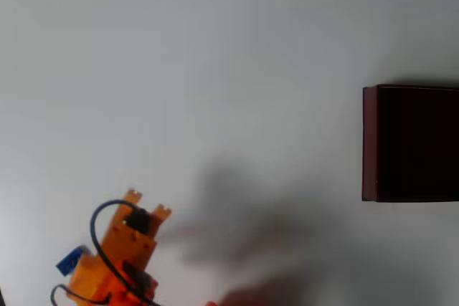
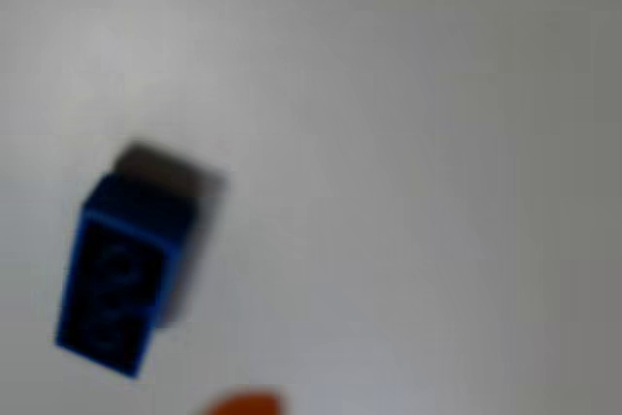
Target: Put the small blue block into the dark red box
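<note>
**Blue block beside the orange arm, box far across the table**

In the wrist view the small blue block lies at about 8 o'clock in the picture, on the pale table. It is tilted, its long side running from lower left to upper right, and its top face shows round stud marks, though the picture is blurred. A dark shadow sits just past its upper end. At 6 o'clock, at the very bottom edge, a small orange tip pokes into the picture, apart from the block; it is too blurred to say which part of the gripper it is.

In the overhead view the orange arm sits at about 7 o'clock, with black cables looping over it. The gripper points up and to the right, two short orange prongs showing at its end; whether the fingers are spread or closed cannot be told from here. The block shows as a blue patch touching or just beside the arm's left flank, partly hidden by it. A soft grey shadow spreads over the table to the right of the arm.

Well apart, at 3 o'clock at the right edge, stands the dark red box, its thin reddish wall on the left and its inside near black.
</note>
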Robot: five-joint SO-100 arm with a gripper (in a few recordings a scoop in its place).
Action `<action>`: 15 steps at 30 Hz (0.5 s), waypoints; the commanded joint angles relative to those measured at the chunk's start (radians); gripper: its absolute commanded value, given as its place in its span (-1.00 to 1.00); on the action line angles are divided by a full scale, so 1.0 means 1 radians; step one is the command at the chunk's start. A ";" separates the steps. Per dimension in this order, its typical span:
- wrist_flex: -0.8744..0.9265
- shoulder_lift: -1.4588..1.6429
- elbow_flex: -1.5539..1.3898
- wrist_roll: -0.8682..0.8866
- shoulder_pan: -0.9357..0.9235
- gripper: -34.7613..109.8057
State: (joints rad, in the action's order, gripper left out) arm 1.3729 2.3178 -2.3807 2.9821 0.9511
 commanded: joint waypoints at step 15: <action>-0.083 -0.215 0.150 0.417 0.183 -0.17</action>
State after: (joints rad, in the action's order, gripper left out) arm 1.3300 2.1169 -2.2764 3.1048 1.0922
